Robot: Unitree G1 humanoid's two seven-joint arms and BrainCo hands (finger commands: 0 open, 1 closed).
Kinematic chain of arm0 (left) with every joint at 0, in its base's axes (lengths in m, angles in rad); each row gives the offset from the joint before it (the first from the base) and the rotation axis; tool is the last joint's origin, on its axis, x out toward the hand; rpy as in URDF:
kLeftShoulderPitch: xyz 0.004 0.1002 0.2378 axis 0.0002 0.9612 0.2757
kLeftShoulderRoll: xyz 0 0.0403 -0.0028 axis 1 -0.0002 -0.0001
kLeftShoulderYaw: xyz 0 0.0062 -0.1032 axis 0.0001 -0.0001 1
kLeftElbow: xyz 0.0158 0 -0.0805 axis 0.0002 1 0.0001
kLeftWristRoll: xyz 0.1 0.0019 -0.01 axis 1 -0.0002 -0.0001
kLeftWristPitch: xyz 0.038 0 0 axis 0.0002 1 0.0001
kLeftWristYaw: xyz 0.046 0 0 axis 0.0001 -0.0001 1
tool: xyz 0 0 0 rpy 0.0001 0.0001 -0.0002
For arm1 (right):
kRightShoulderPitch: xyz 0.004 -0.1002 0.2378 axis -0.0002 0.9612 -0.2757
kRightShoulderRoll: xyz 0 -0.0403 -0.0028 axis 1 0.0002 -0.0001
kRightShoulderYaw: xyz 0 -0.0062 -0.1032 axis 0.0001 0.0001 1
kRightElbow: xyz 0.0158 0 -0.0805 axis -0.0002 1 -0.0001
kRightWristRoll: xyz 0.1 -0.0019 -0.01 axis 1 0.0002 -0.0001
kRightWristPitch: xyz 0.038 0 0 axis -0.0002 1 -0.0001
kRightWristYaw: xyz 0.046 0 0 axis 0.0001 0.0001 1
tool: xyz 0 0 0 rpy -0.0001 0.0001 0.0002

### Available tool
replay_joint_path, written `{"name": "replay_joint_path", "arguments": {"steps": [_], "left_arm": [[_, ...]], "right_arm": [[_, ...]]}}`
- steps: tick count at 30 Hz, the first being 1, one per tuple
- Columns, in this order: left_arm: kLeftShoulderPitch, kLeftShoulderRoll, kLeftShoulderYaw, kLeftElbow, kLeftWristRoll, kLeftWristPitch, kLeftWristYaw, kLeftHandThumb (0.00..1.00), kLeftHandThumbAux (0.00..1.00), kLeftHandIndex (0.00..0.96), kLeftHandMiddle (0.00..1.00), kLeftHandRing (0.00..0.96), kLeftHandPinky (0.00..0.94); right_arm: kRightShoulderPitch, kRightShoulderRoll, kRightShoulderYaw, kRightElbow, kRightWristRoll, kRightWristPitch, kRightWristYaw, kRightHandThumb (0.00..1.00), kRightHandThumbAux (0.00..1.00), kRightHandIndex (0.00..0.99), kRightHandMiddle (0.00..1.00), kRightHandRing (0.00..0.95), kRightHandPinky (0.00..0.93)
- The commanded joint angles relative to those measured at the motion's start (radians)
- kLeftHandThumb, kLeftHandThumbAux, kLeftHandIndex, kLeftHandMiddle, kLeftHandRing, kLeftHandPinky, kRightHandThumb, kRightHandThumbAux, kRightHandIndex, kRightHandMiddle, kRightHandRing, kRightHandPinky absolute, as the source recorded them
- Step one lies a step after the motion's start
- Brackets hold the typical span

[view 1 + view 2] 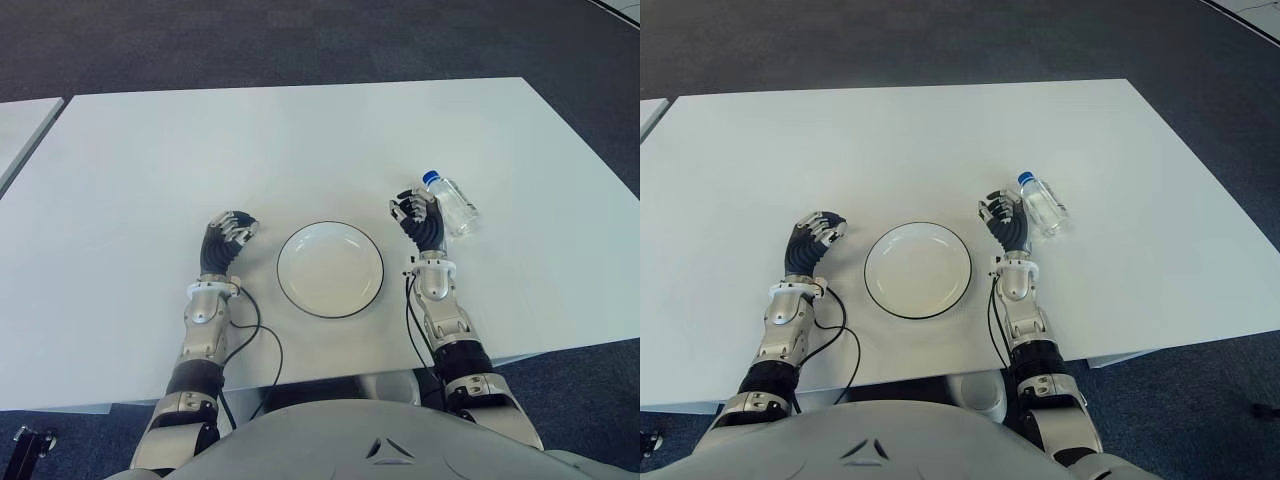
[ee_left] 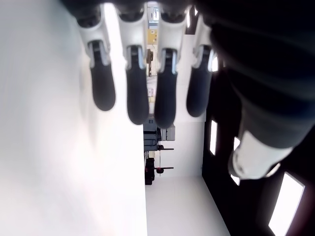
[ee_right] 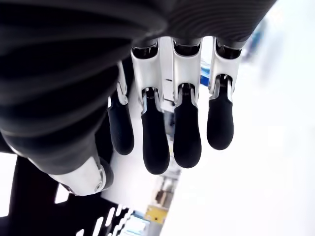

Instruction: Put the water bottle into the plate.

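A clear water bottle (image 1: 452,203) with a blue cap lies on its side on the white table (image 1: 300,140), right of the plate. The white, dark-rimmed plate (image 1: 330,268) sits between my hands with nothing in it. My right hand (image 1: 412,212) stands just left of the bottle, close beside it; in the right wrist view its fingers (image 3: 187,132) hang loosely bent and hold nothing. My left hand (image 1: 232,232) shows left of the plate, its fingers (image 2: 138,98) relaxed and holding nothing.
A black cable (image 1: 262,340) loops on the table near my left forearm. Part of a second white table (image 1: 20,125) shows at the far left. Dark carpet surrounds the tables.
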Motion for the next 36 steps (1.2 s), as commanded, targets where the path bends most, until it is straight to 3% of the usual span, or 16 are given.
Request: {"name": "replay_joint_path", "arguments": {"steps": [1, 7, 11, 13, 15, 20, 24, 32, 36], "left_arm": [[0.040, -0.018, -0.009, 0.051, 0.012, 0.049, 0.014, 0.710, 0.716, 0.427, 0.444, 0.426, 0.413], [0.042, -0.020, -0.010, 0.051, 0.024, 0.045, 0.029, 0.712, 0.717, 0.427, 0.443, 0.425, 0.417], [0.042, -0.018, -0.012, 0.056, 0.040, 0.042, 0.043, 0.712, 0.718, 0.427, 0.443, 0.428, 0.419], [0.042, -0.017, -0.013, 0.058, 0.046, 0.043, 0.049, 0.711, 0.718, 0.427, 0.443, 0.430, 0.425], [0.041, -0.017, -0.013, 0.060, 0.049, 0.045, 0.052, 0.711, 0.719, 0.427, 0.443, 0.431, 0.429], [0.037, -0.019, -0.008, 0.068, 0.053, 0.043, 0.065, 0.710, 0.720, 0.427, 0.443, 0.434, 0.433], [0.036, -0.022, -0.006, 0.067, 0.059, 0.047, 0.086, 0.711, 0.720, 0.426, 0.441, 0.430, 0.426], [0.036, -0.030, 0.000, 0.062, 0.054, 0.054, 0.104, 0.712, 0.720, 0.425, 0.435, 0.419, 0.413], [0.037, -0.034, 0.004, 0.057, 0.049, 0.061, 0.111, 0.712, 0.720, 0.425, 0.431, 0.413, 0.411]], "right_arm": [[-0.028, -0.050, 0.042, 0.013, -0.139, -0.018, -0.122, 0.701, 0.733, 0.421, 0.574, 0.577, 0.534], [-0.052, -0.081, 0.070, 0.017, -0.216, -0.007, -0.211, 0.696, 0.736, 0.408, 0.454, 0.477, 0.464], [-0.077, -0.099, 0.086, 0.024, -0.261, 0.019, -0.257, 0.691, 0.734, 0.401, 0.293, 0.317, 0.336], [-0.094, -0.103, 0.091, 0.035, -0.273, 0.028, -0.275, 0.557, 0.751, 0.226, 0.194, 0.218, 0.247], [-0.134, -0.107, 0.094, 0.073, -0.288, 0.045, -0.304, 0.512, 0.749, 0.157, 0.145, 0.168, 0.204], [-0.199, -0.117, 0.109, 0.149, -0.340, 0.105, -0.394, 0.508, 0.619, 0.031, 0.027, 0.034, 0.047], [-0.221, -0.117, 0.120, 0.175, -0.364, 0.186, -0.421, 0.531, 0.507, 0.006, 0.005, 0.007, 0.009], [-0.237, -0.104, 0.143, 0.149, -0.379, 0.393, -0.353, 0.550, 0.367, 0.000, 0.000, 0.000, 0.000], [-0.247, -0.095, 0.149, 0.119, -0.370, 0.538, -0.230, 0.525, 0.311, 0.000, 0.000, 0.000, 0.000]]}}
